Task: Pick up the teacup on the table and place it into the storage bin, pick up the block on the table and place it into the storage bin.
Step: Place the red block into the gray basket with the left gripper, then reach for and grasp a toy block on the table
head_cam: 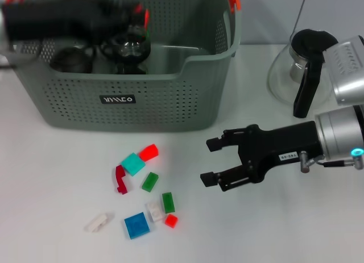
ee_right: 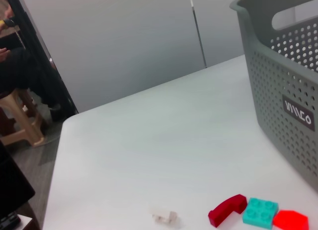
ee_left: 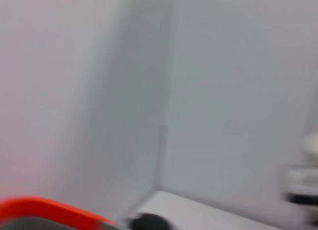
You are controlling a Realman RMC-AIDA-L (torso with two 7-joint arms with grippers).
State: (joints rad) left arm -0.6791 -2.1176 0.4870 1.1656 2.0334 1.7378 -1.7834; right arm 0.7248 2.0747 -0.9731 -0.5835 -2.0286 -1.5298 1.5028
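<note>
The grey perforated bin (head_cam: 142,98), its black label's white lettering unreadable, sits beyond the wide-open right tool (head_cam: 211,161), blocks (head_cam: 142,183) beside it.

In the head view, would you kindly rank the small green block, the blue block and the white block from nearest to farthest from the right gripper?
From the right gripper:
1. Small green block, at the cluster's right edge.
2. Blue block, lower middle of the cluster.
3. White block, far left of the cluster.
</note>
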